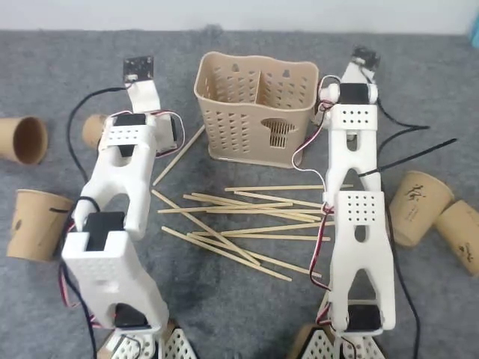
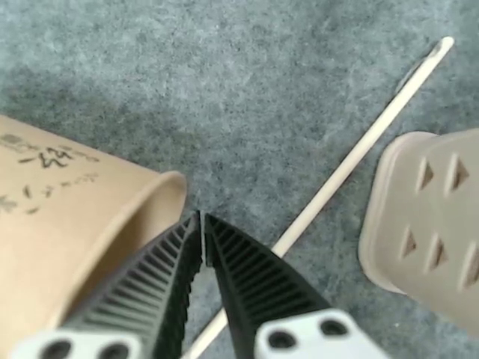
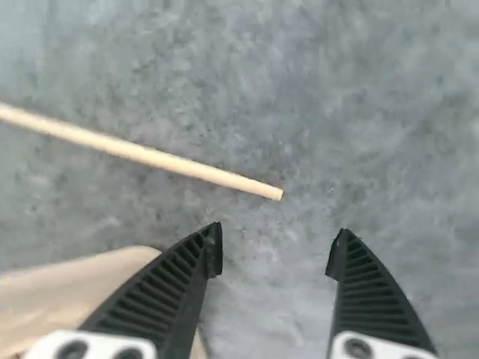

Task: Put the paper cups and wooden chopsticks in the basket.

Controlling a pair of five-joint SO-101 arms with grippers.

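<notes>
My left gripper (image 2: 202, 218) is pinched shut on nothing, just beside a paper cup (image 2: 75, 202). My right gripper (image 3: 278, 232) gapes wide over the carpet (image 3: 359, 90), near a chopstick (image 3: 150, 155). Beyond, the wooden chopsticks (image 1: 239, 218) lie scattered before the basket (image 1: 251, 123), which looks empty. I judge everything remains to do.

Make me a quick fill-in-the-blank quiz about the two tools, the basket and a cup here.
1. The left tool is ___, right beside a paper cup.
2. The right tool is ___ over the grey carpet.
3. The basket is split into ___ compartments.
Missing words: shut; open; two.
</notes>
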